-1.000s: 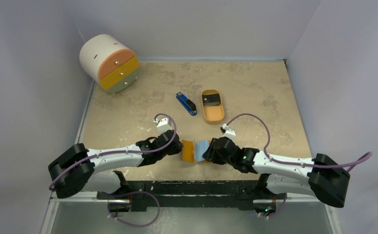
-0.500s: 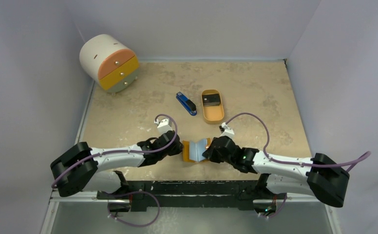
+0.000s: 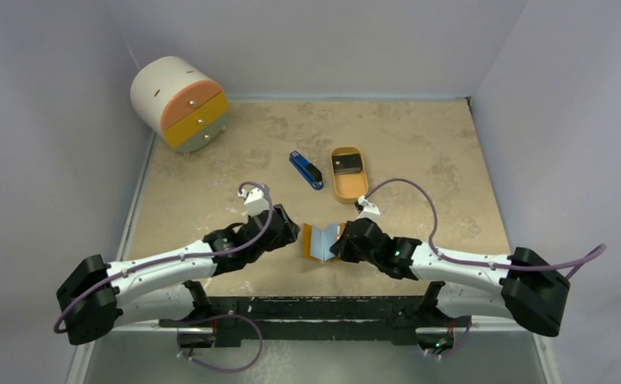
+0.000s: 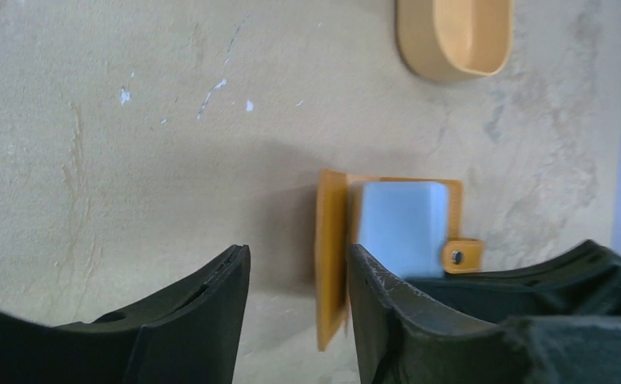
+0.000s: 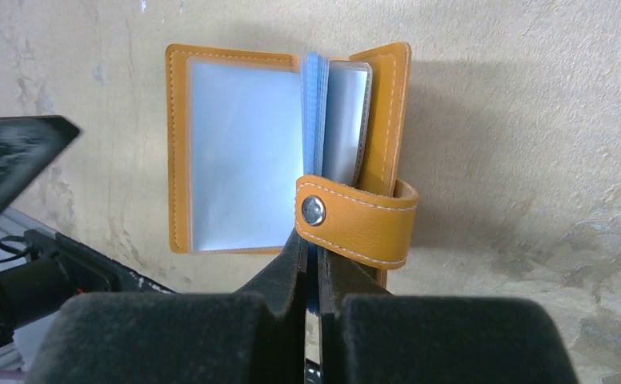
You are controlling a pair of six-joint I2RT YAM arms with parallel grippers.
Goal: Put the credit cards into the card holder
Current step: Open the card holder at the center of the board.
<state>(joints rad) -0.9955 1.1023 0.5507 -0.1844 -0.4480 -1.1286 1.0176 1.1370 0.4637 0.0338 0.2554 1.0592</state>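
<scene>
Right gripper (image 5: 311, 250) clenched on card holder (image 5: 235, 152) mid-frame; left gripper (image 4: 298, 268) released. We pin it open flat, then fetch credit cards (image 3: 347, 165).

Matt orange leather-like card holder (image 5: 387, 96), glossy pale-blue plastic sleeves (image 5: 235, 152), shiny metal snap (image 5: 314, 210)

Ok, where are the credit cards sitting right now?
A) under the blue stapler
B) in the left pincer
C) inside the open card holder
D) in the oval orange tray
D: the dark credit cards lie in the oval orange tray, apart from the open card holder, whose pale blue sleeves show no card.
</scene>
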